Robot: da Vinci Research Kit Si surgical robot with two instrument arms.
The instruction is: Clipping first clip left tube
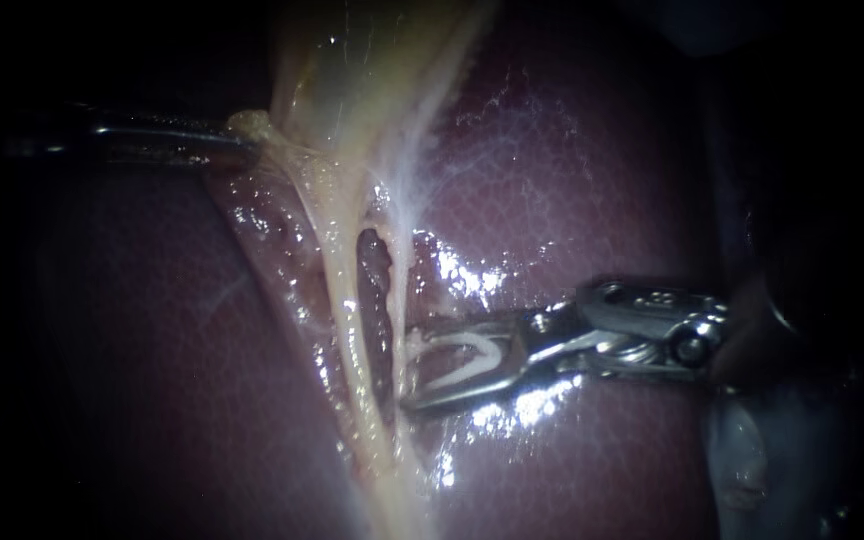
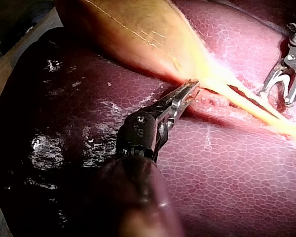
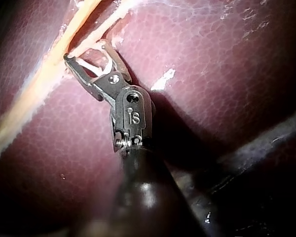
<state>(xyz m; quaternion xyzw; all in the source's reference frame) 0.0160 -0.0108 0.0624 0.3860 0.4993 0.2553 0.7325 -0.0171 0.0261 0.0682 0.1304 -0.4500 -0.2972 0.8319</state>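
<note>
Two big masses: liver (image 1: 592, 200), gallbladder (image 1: 352, 70) lying on it. Left instrument (image 1: 237, 140) clamps gallbladder neck. Right instrument (image 1: 410, 372) jaws wide, holding white clip (image 1: 492, 352), tips at right tube (image 1: 407, 270); left tube (image 1: 344, 300) just beyond, outside the clip.

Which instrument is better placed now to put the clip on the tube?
Right. The right instrument carries an open clip just beside the tubes. The left instrument is busy holding the gallbladder.
</note>
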